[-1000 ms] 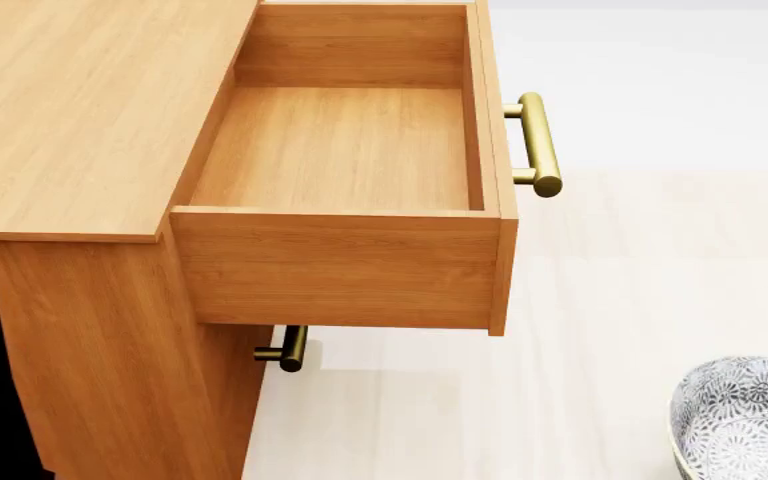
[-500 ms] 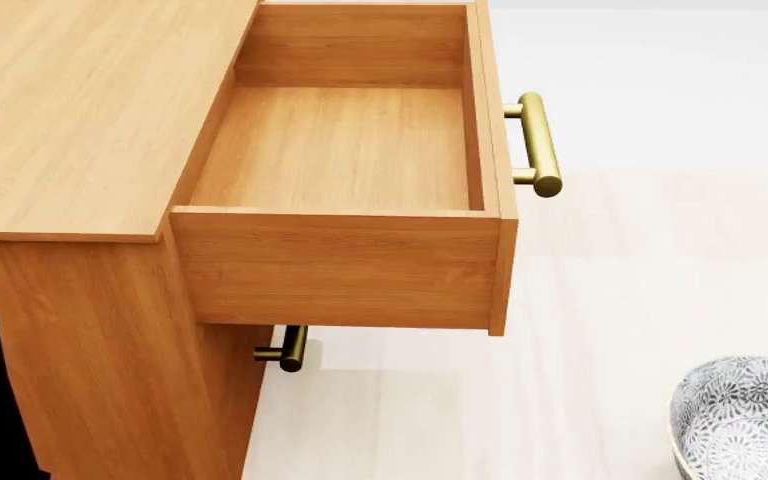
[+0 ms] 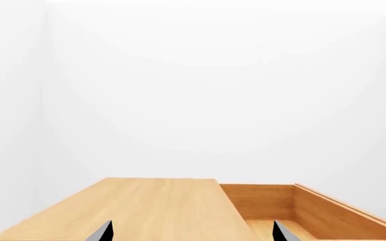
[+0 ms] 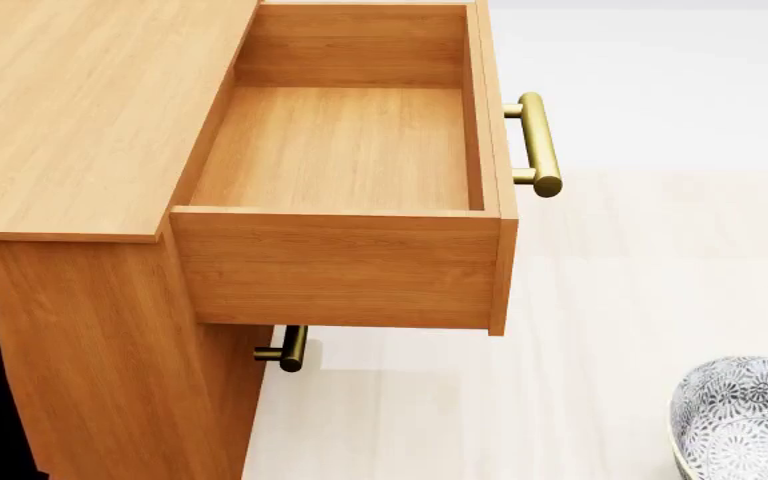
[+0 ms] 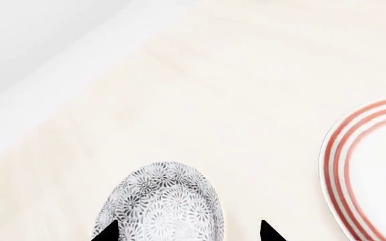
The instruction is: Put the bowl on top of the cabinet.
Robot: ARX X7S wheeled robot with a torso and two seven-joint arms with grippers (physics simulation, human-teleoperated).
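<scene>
The bowl, white with a dense dark floral pattern, sits on the pale floor at the head view's lower right, cut by the frame edge. In the right wrist view the bowl lies just ahead of my right gripper, which is open; one fingertip overlaps the bowl's side and the other stands clear of it. The orange-brown cabinet fills the head view's left, its flat top bare. My left gripper is open and empty, level with the cabinet top.
The cabinet's top drawer stands pulled out and empty, its brass handle sticking out right. A second handle shows below it. A white plate with red rings lies on the floor near the bowl.
A dark tip at the head view's right edge beside the bowl has gone out of view. The dark left arm part at the lower left has shifted slightly left. Bowl and cabinet are unmoved.
</scene>
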